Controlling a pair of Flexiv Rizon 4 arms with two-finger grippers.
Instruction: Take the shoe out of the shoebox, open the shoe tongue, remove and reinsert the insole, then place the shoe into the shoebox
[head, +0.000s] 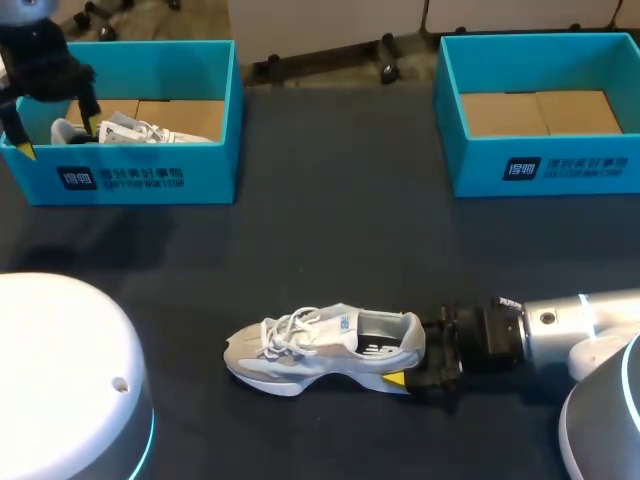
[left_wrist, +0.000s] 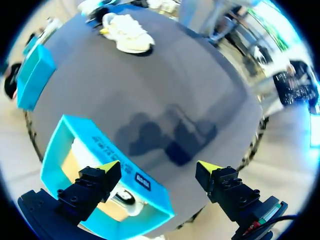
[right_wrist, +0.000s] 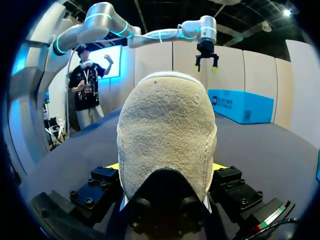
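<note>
- two shoes are in play: the shoe (head: 318, 350) i am working on lies on its sole on the table (head: 330, 230), toe toward my left and well apart from both boxes. a second shoe (head: 140, 130) sits in the left shoebox (head: 150, 175).
- right gripper (right_wrist: 165, 167) is clenched on the heel of the table shoe, one finger pressing each side.
- left gripper (left_wrist: 157, 167) hangs spread and holding nothing above the left shoebox, close to its printed wall.
- risk: the hold is only on the soft heel, so i judge a lift or pull could fold it and let the shoe twist or slip out.
- risk: if the left arm drops straight down, a finger could strike the box wall.
- hidden: the heel fills the right wrist view, and the yellow tips barely peek out beside it.
- from above the shoe's opening shows the insole with its printed logo.
- the right shoebox (head: 540, 165) shows only bare cardboard inside.
</note>
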